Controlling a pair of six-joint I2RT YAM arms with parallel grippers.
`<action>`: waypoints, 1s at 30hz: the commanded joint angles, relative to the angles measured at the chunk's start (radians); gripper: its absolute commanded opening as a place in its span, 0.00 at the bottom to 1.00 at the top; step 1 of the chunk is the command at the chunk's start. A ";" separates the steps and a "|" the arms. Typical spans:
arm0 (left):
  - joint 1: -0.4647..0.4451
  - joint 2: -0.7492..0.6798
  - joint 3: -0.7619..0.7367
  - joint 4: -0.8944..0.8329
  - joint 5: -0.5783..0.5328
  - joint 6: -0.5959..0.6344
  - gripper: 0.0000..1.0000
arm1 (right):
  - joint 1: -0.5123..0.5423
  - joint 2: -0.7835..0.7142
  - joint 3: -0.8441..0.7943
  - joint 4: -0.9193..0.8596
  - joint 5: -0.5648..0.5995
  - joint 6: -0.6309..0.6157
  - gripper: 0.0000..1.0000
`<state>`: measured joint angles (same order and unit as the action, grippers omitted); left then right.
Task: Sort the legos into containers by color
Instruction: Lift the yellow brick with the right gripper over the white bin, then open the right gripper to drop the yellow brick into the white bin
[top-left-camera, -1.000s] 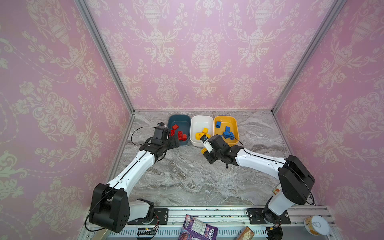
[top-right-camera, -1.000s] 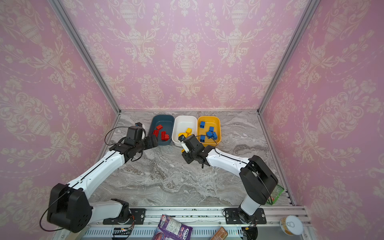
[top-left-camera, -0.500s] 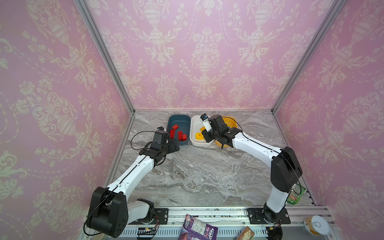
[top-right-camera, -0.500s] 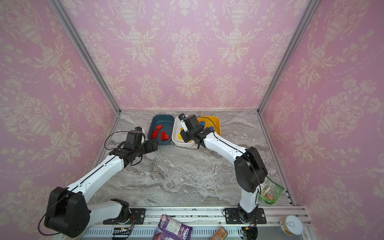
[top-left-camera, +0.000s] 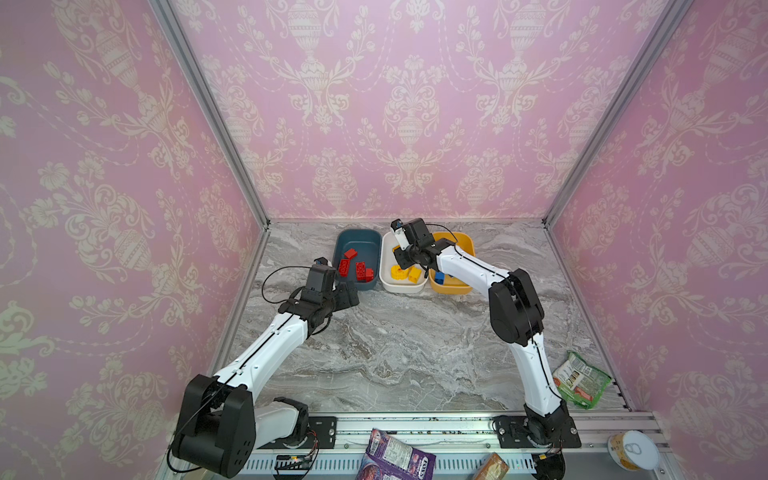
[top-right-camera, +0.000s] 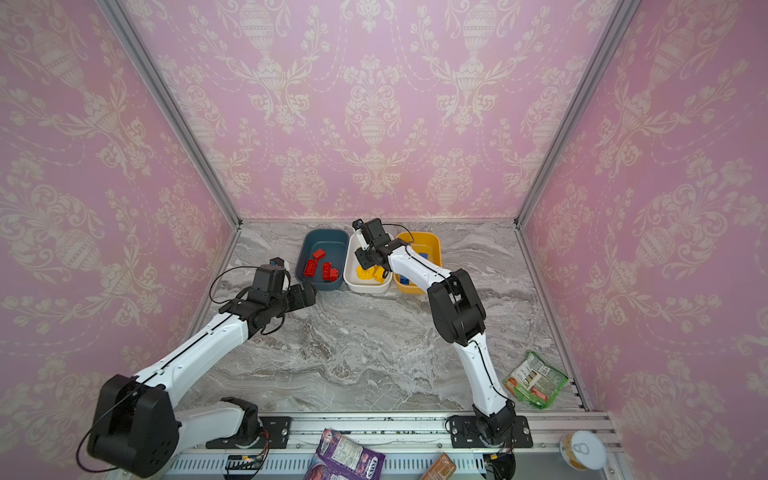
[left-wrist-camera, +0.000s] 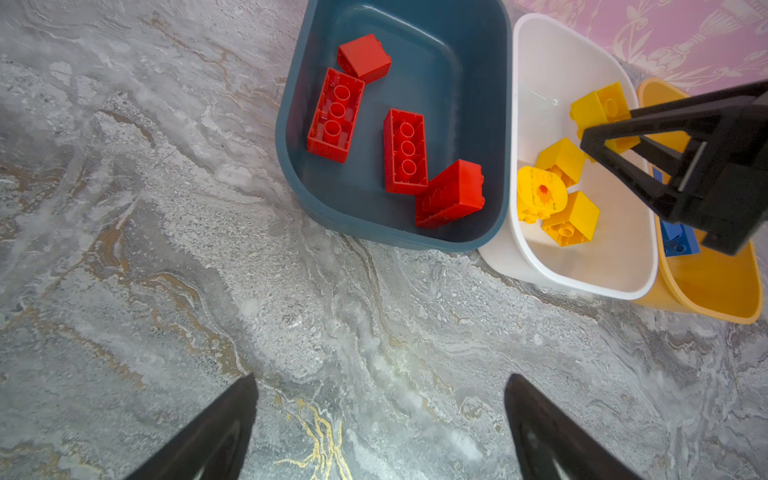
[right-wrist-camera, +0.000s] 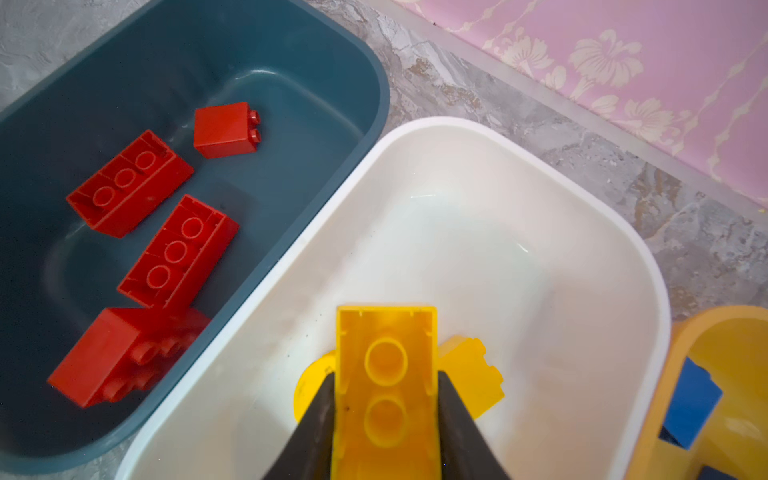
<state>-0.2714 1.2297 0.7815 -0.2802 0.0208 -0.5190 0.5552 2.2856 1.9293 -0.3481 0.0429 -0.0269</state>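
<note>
Legos first: four red studded plastic bricks lie in the dark teal-blue rounded plastic tub. I see yellow pieces in the white plastic tub and a blue brick in the yellow-orange tub. My right gripper pinches a yellow plastic brick by its sides above the white tub. My left gripper gapes wide and empty over the grey marble tabletop, near the teal tub.

No words or numbers can be read anywhere. The crumpled purple printed snack packet and the green printed foil packet carry lettering too small and blurred to make out. The round yellow plastic piece bears a small orange printed mark.
</note>
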 joint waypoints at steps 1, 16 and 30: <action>-0.003 -0.028 -0.011 0.004 0.013 -0.020 0.95 | -0.010 0.047 0.091 -0.052 -0.011 0.006 0.37; -0.004 -0.063 -0.021 -0.002 -0.023 0.001 0.97 | -0.015 -0.041 0.016 -0.029 -0.023 0.027 0.64; 0.012 -0.079 -0.100 0.201 -0.208 0.199 0.99 | -0.018 -0.352 -0.329 0.045 -0.012 0.049 0.94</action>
<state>-0.2695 1.1496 0.6937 -0.1543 -0.1188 -0.3992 0.5426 1.9945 1.6562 -0.3241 0.0231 0.0078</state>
